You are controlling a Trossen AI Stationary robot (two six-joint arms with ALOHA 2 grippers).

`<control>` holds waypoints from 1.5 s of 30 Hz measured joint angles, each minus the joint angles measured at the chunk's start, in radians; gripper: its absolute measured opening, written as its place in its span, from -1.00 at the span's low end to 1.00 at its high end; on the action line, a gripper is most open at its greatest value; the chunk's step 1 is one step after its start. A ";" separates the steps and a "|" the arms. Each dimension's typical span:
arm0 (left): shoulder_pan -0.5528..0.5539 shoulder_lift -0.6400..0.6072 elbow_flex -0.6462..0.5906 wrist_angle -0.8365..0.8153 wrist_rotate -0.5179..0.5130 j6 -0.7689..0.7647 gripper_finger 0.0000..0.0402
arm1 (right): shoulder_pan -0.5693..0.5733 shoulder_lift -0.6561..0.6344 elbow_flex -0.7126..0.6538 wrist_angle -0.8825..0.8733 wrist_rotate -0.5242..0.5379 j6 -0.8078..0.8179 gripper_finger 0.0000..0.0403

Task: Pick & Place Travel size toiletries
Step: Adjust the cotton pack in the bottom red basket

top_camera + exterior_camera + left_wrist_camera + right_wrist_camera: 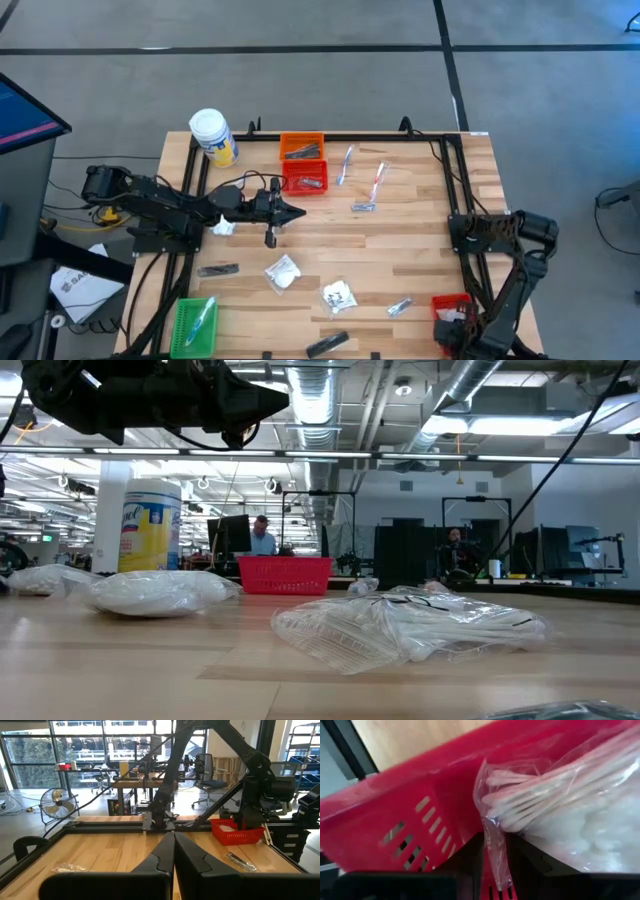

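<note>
Travel-size toiletries lie scattered on the wooden table: white packets, a foil sachet, another sachet, dark tubes and thin sticks. My left gripper hovers shut and empty above the table's middle left, fingers level, also seen in its wrist view. My right gripper is down in the red basket at the near right corner, part open around the edge of a clear bag of white sticks. My right gripper has the clear bag's plastic edge between its two fingers. The film runs down through the narrow gap between them. The bag's body with the white sticks lies against the red basket's slotted wall. How much of it rests there, I cannot tell.
A big white jar with a yellow label stands at the far left. An orange basket and a red basket sit at the far middle, a green basket at the near left. A black frame borders the table.
</note>
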 joint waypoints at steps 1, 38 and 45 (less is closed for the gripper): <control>0.000 0.000 0.000 0.000 0.000 0.000 -1.00 | 0.000 0.002 0.000 0.000 -0.003 -0.004 -0.63; 0.002 0.000 0.000 -0.008 0.001 0.000 -1.00 | -0.058 -0.265 0.051 -0.344 0.091 -0.076 -1.00; 0.002 0.000 0.000 -0.011 0.003 -0.003 -1.00 | -0.065 -0.323 0.051 -0.327 0.100 -0.087 -1.00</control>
